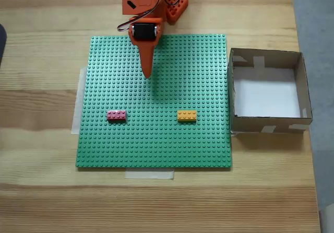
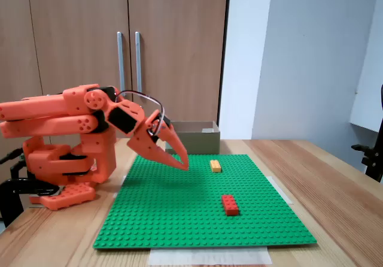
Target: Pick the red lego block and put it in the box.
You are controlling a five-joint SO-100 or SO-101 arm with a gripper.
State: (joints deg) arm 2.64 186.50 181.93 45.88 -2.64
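In a fixed view from above, the claw (image 1: 147, 72) hangs near the top of the green studded mat (image 1: 198, 144), its fingers drawn together into one point and holding nothing. The red lego block (image 1: 116, 115) lies flat on the mat, well below the claw and a little to its left — apart from everything. The reach should begin by spreading the fingers, then coming down over the block's short sides so the grip is square. An orange block (image 1: 187, 116) sits below and right of the claw, clear of the path. The box (image 1: 266, 125) stands far right, off the mat, open and bare inside.

In a fixed view from the side, the claw (image 2: 183, 164) hovers just above the mat, tip slanted down; the red lego block (image 2: 230, 204) is nearer the camera and rightward — nothing lies between them.
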